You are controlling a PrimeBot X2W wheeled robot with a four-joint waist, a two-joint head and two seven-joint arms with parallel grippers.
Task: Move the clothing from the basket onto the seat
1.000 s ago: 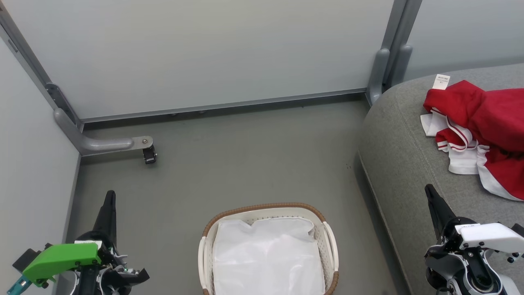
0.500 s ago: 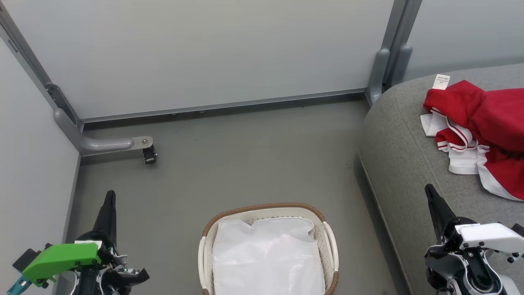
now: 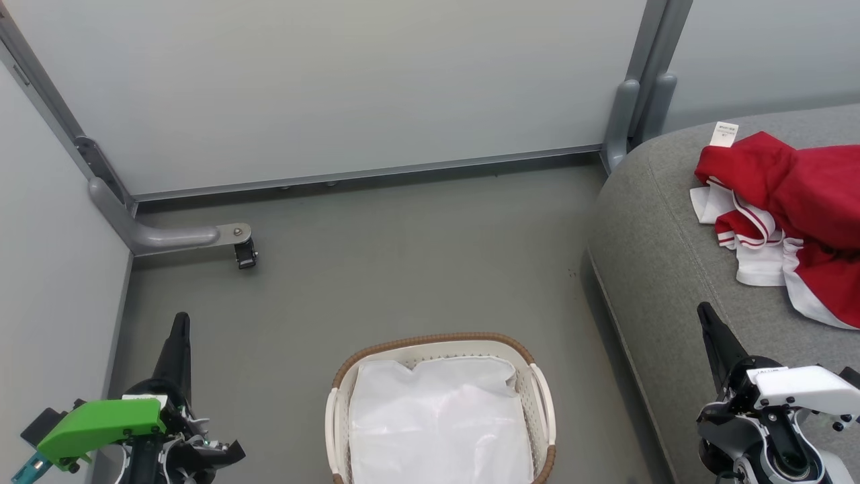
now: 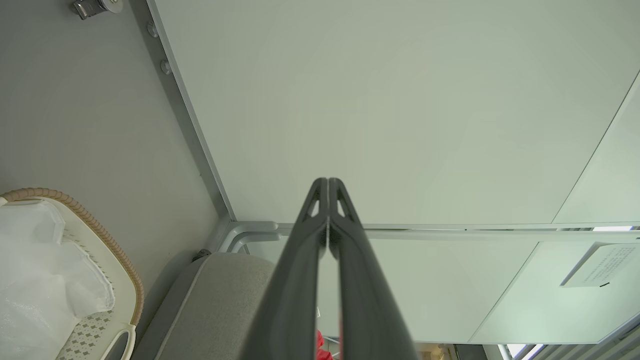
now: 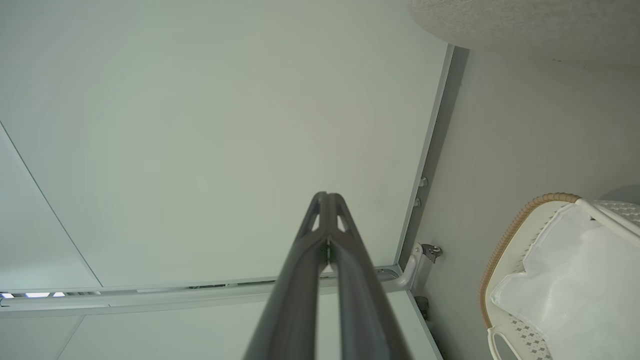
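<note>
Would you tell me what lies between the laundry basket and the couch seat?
Only bare smooth grey floor separates the white brown-rimmed plastic basket from the grey woven couch seat, as the head view shows.

Soft, even, bright light reaches every view and shadows are faint: a dim band lies on the floor (image 3: 403, 269) along the seat (image 3: 658, 255). The head view is sharp. The white liner (image 3: 437, 423) in the basket (image 3: 430, 339) looks nearly washed out. Both wrist views bend the panel frames (image 5: 428, 150) toward the edges.
</note>
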